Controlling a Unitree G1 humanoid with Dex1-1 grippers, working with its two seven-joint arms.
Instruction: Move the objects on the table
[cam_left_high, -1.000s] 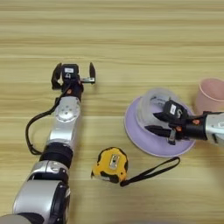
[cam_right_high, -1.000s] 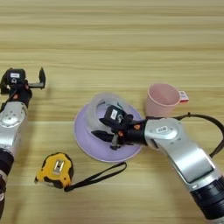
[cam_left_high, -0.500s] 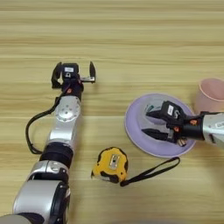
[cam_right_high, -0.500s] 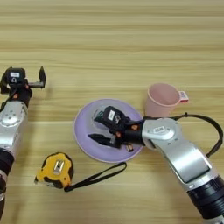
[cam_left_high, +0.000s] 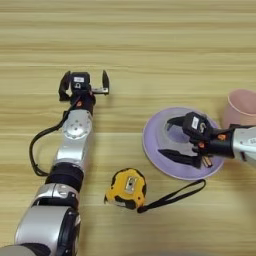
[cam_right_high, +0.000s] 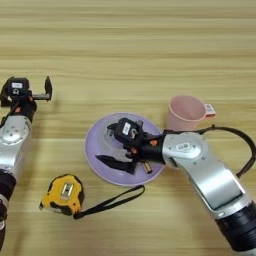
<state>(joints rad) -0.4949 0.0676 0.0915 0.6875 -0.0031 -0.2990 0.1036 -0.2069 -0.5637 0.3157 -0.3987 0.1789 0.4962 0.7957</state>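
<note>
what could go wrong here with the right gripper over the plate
The right gripper has its fingers spread around the tape roll on the plate. The roll is translucent and hard to make out, so the fingers may close off-centre and let it slip. Dragging it could slide the plate toward the tape measure. The cup stands close behind the arm and might get knocked. The left gripper is parked far left.

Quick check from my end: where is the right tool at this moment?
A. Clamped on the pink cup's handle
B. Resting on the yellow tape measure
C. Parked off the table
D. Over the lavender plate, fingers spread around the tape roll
D: the right tool is over the lavender plate, its black fingers spread either side of the translucent tape roll, apart from the pink cup and tape measure.
</note>
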